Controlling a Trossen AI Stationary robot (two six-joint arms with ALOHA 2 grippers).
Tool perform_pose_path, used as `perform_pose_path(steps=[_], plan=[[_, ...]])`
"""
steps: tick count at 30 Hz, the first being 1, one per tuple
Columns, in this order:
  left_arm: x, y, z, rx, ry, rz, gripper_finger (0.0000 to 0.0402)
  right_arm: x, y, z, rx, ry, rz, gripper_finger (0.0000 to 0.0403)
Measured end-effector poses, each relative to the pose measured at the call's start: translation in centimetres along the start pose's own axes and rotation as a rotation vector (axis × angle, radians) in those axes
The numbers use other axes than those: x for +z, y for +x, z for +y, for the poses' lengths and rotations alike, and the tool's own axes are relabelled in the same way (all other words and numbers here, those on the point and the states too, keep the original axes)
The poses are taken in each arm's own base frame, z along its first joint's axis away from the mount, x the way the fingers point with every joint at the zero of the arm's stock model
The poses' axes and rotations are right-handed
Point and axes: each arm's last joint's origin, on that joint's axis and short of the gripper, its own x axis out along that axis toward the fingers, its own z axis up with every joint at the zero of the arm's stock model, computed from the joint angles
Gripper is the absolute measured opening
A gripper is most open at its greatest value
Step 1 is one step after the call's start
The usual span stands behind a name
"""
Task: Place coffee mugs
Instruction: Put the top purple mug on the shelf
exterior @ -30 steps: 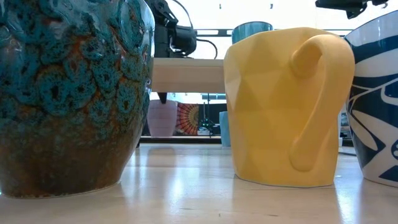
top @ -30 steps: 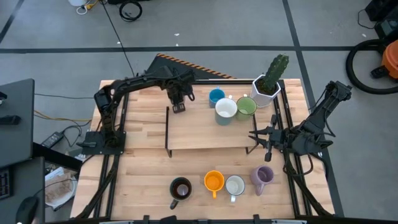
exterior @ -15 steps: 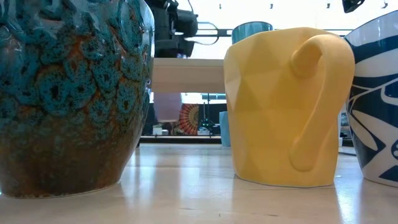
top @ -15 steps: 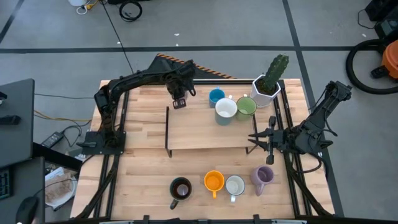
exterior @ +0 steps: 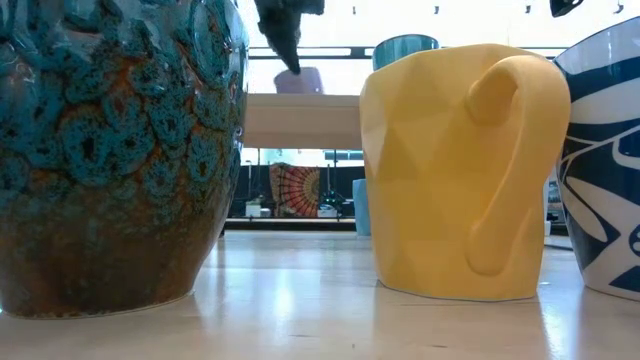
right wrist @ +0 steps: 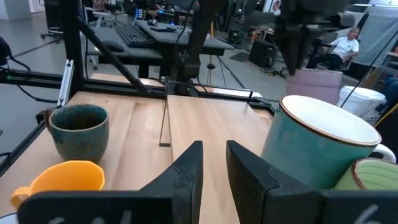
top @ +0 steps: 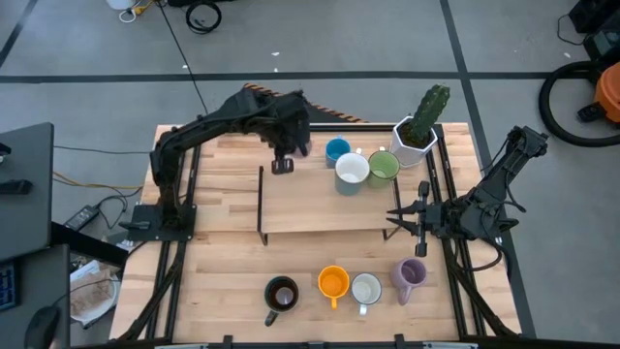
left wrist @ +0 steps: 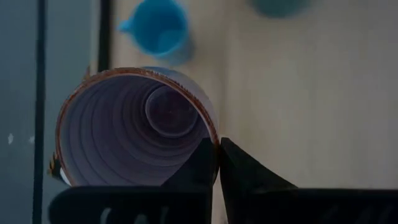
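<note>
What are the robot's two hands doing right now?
Left gripper: shut on the lavender mug rim.
Right gripper: fingers apart, holding nothing.

Three mugs [top: 352, 167] cluster beside the cactus pot [top: 413, 142] at the raised shelf's [top: 325, 204] far right corner; four more mugs [top: 334, 284] line the table's [top: 218, 262] near edge (in one row).

Both arms are dark, near black, built of slim jointed links on squat black bases bolted at the table [top: 223, 276] edges, one base per side. The left arm [top: 208, 131] is a run of chunky matte housings with a thicker block at the wrist. The right arm [top: 504, 174] shows thin black cabling along its links. Up close, the left gripper [left wrist: 217, 163] has two black wedge-shaped fingers tapering to points; the right gripper [right wrist: 213, 163] has the same matte-black, flat-faced blades.
</note>
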Motion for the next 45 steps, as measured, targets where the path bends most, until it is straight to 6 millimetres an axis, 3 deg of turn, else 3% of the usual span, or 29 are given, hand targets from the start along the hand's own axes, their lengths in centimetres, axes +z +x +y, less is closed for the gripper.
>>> perform_pose_path(steps=[10, 14, 35, 39, 45], plan=[[0.9, -0.3, -6.0, -0.088, 0.531, 0.018, 0.0015, 0.3, 0.0, 0.0, 0.000, -0.040, -0.023, 0.0077], [1.5, -0.5, -7.3, -0.080, 0.601, -0.024, 0.0015, 0.3, 0.0, 0.0, 0.000, -0.041, -0.023, 0.0077], [1.2, -0.6, -8.1, -0.107, 0.941, -0.009, 0.0019, 0.3, 0.0, 0.1, 0.033, -0.033, -0.024, 0.0077], [1.3, -0.5, -8.1, -0.102, 0.914, -0.014, 0.0019, 0.3, 0.0, 0.1, 0.033, -0.032, -0.024, 0.0077], [2.0, 1.4, -8.2, -0.083, 0.789, 0.028, 0.0018, 0.3, 0.0, 0.1, 0.034, -0.032, -0.024, 0.0077]])
